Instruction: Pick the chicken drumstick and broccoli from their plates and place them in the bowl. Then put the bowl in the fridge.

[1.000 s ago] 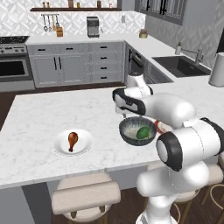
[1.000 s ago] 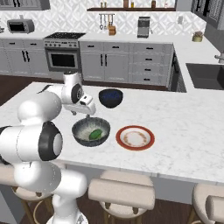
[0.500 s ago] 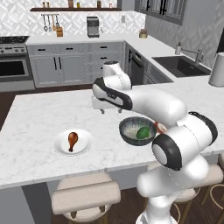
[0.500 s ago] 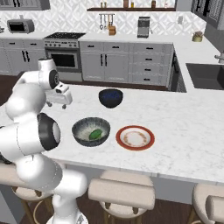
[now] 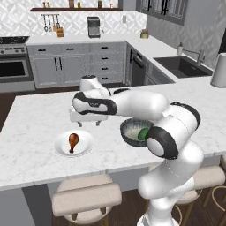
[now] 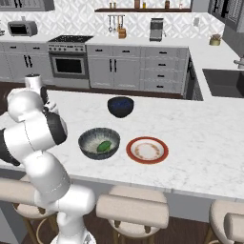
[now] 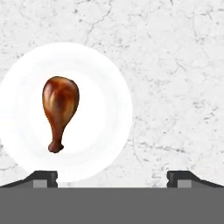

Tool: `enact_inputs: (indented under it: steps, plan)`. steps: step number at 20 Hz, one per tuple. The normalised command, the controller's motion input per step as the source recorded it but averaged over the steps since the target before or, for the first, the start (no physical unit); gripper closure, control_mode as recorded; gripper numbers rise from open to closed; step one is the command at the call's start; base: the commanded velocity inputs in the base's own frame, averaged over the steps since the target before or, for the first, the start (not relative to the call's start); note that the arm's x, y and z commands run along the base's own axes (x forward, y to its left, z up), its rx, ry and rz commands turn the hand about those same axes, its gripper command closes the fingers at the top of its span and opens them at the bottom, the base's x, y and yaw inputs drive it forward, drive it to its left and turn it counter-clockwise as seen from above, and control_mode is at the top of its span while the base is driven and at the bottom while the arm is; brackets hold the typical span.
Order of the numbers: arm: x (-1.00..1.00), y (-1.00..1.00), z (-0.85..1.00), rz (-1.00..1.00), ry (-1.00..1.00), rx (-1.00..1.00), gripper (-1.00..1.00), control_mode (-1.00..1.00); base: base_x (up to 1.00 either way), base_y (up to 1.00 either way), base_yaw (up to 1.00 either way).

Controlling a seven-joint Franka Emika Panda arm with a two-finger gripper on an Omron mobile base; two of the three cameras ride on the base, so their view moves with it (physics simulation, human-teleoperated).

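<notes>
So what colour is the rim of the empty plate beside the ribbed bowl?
Red-orange rim on the white plate, clearest in the right base view.

A white marble-veined island counter (image 6: 200, 143) carries a plain white round plate (image 5: 62, 148); a ribbed dark-grey bowl (image 6: 86, 140); a red-rimmed white plate (image 6: 147, 150) beside it; a glossy navy bowl (image 6: 120, 106) further back.

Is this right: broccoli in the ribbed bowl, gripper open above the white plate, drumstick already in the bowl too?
Not quite. The chicken drumstick lies on the plain white plate, as the hand view shows. The rest holds: the broccoli sits in the ribbed bowl, and the gripper is open above that plate.
</notes>
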Motion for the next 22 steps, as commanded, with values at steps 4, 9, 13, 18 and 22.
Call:
enact_inputs:
  steps: [4,9,13,18,22]
  plan:
    - [0.39,0.77,-0.25,-0.04,0.01,-0.01,-1.0,-1.0,0.0,0.0,0.0]
    - [0.38,0.54,-0.36,-0.06,0.0,-0.09,-1.0,-1.0,0.0,0.0,0.0]
    - [0.17,0.09,-0.35,-0.1,0.0,-0.1,-1.0,-1.0,0.0,0.0,0.0]
    - [0.17,0.01,-0.36,-0.09,0.04,-0.11,-1.0,-1.0,0.0,0.0,0.0]
    - [0.13,0.0,-0.3,-0.01,0.0,-0.04,-1.0,-1.0,0.0,0.0,0.0]
